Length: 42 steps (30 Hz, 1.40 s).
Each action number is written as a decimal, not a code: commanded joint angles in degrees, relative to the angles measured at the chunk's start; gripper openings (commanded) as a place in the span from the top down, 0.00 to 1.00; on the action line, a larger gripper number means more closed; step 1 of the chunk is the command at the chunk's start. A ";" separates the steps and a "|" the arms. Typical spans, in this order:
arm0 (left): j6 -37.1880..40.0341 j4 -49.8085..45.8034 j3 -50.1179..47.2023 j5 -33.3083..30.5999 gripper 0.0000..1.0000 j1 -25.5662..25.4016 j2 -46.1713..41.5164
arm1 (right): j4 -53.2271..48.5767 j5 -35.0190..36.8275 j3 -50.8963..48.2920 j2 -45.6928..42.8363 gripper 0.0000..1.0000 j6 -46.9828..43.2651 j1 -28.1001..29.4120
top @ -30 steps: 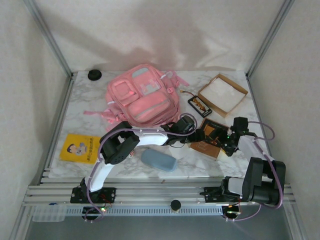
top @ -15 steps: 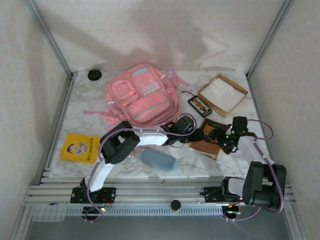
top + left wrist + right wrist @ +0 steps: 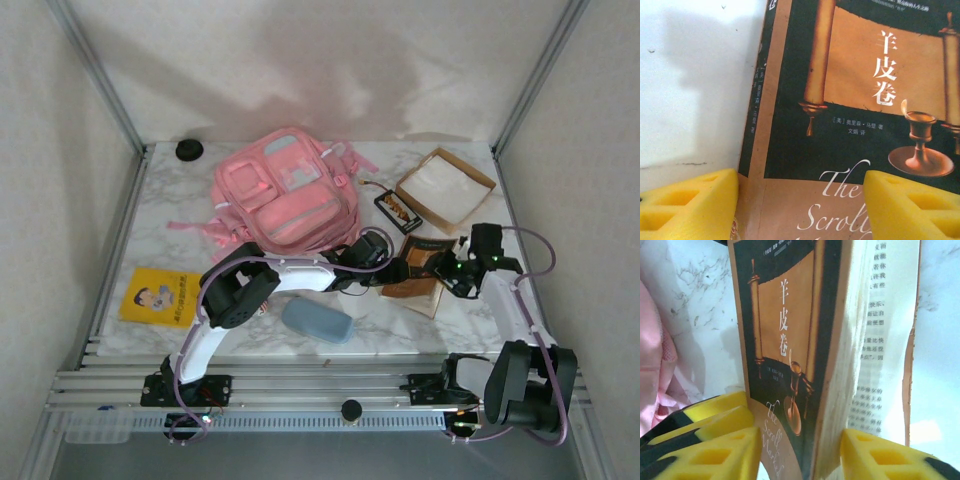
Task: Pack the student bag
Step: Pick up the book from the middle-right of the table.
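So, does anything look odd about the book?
Yes: the book, pinched in the right gripper, gapes open. Its last pages and back cover splay away from the main block and may crease.

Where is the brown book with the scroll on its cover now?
In the top view the book is right of centre, in front of the cardboard box, with the right tool closed on it.

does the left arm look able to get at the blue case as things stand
Probably yes. The blue case lies uncovered beside the left forearm, nothing on it. The left gripper is out at the book, open, so the arm would have to fold back first.
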 commanded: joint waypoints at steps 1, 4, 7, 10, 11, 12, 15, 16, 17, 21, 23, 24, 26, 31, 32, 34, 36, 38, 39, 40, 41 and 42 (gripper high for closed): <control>0.73 -2.06 0.50 1.36 0.34 -0.41 1.07 | -1.24 -1.48 2.26 0.03 0.60 -0.69 0.53; 0.69 -1.79 0.33 1.54 0.34 -0.46 0.90 | -1.99 1.01 2.51 0.05 0.65 -0.96 0.46; 0.77 -1.91 0.42 1.45 0.34 -0.50 0.72 | -0.71 -0.91 2.20 0.12 0.70 -0.48 0.45; 0.60 -1.83 0.42 1.57 0.34 -0.44 0.63 | -0.40 -0.68 2.38 0.30 0.76 -0.19 0.51; 0.60 -1.75 0.30 1.51 0.34 -0.46 0.50 | -0.63 -0.19 2.61 0.34 0.78 -0.31 0.44; 0.51 -1.59 0.21 1.44 0.33 -0.45 0.31 | -0.79 -0.23 2.74 0.39 0.81 -0.44 0.48; 0.25 -1.13 0.05 1.60 0.33 -0.41 0.11 | -0.81 -0.39 3.01 -0.09 0.88 -0.71 0.51; 0.09 -1.13 0.07 1.71 0.33 -0.41 0.02 | -0.91 -0.46 3.17 -0.28 0.92 -0.77 0.44; -0.01 -1.00 0.07 1.75 0.33 -0.39 -0.20 | -0.69 -1.00 3.24 -0.60 0.98 -1.03 0.51; -0.78 -0.48 -0.08 1.90 0.29 0.09 -1.87 | -0.95 -1.69 3.71 -1.36 1.00 -1.47 0.44; -0.92 0.06 -0.75 1.93 0.28 0.68 -3.68 | -1.03 -2.46 4.10 -1.87 1.00 -1.50 0.44; -1.03 0.18 -1.32 1.89 0.26 1.10 -4.83 | -1.18 -2.97 4.45 -2.28 1.00 -1.49 0.48; -1.08 0.45 -2.86 2.14 0.21 2.44 -7.56 | -1.44 -4.10 5.69 -3.21 1.00 -1.28 0.44; -0.78 0.00 -9.06 3.33 0.11 7.14 -17.03 | -3.32 -10.92 10.83 -4.23 1.00 -2.07 0.55; 0.17 -0.94 -9.42 5.00 0.08 8.44 -18.60 | -3.74 -12.30 12.07 -4.39 1.00 -2.30 0.53; 1.36 -2.85 -10.08 9.10 0.05 11.01 -21.04 | -4.09 -13.85 14.52 -5.10 1.00 -2.39 0.53; 1.23 -2.19 -12.23 12.90 0.04 13.34 -23.61 | -3.80 -16.34 16.95 -5.06 1.00 -2.14 0.68; 0.49 -0.94 -14.47 16.03 0.03 15.45 -25.62 | -3.43 -19.29 19.53 -4.38 1.00 -1.53 1.45; 0.17 -0.28 -15.20 17.32 0.03 16.26 -26.24 | -2.96 -20.67 20.46 -4.06 1.00 -1.40 2.08; -0.51 1.06 -16.09 18.83 0.02 16.98 -26.96 | -2.07 -22.29 21.28 -3.77 1.00 -0.96 2.83; -0.78 1.71 -16.51 19.95 0.02 17.47 -27.53 | -1.03 -23.85 21.91 -3.43 1.00 -0.25 3.51; -0.63 1.94 -16.54 20.47 0.02 17.83 -28.00 | 0.36 -25.40 22.23 -3.25 1.00 0.42 4.12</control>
